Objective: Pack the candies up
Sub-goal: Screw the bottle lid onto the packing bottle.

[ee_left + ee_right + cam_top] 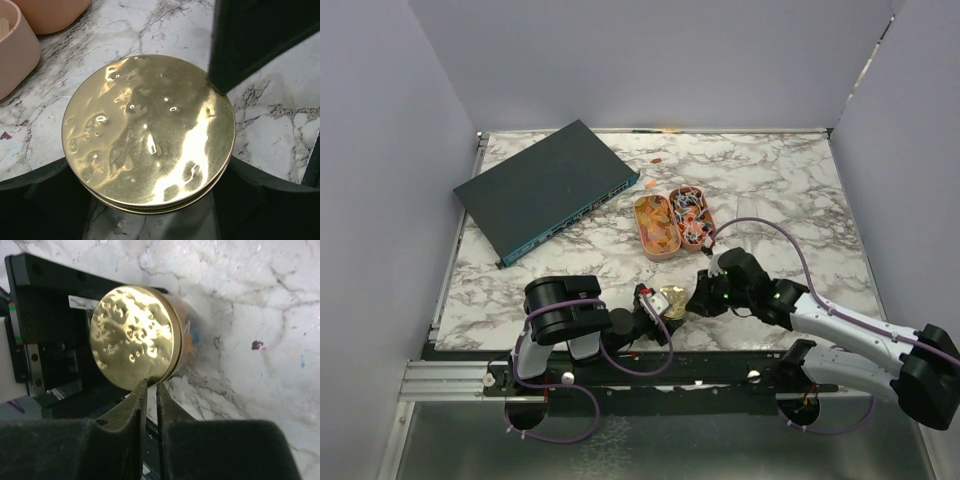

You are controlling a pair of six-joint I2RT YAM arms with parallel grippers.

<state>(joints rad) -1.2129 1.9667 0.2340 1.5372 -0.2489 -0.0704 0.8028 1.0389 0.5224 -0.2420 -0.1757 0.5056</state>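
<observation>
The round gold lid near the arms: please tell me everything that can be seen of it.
The gold lid is a round, flat disc, metal as it looks, shiny and dimpled, mirroring the lights. It sits on a clear jar with coloured candies inside, near the front edge of the marble table. The left hand has its fingers on both sides of it; their contact is hidden. The shut right hand reaches its rim with its tips.
</observation>
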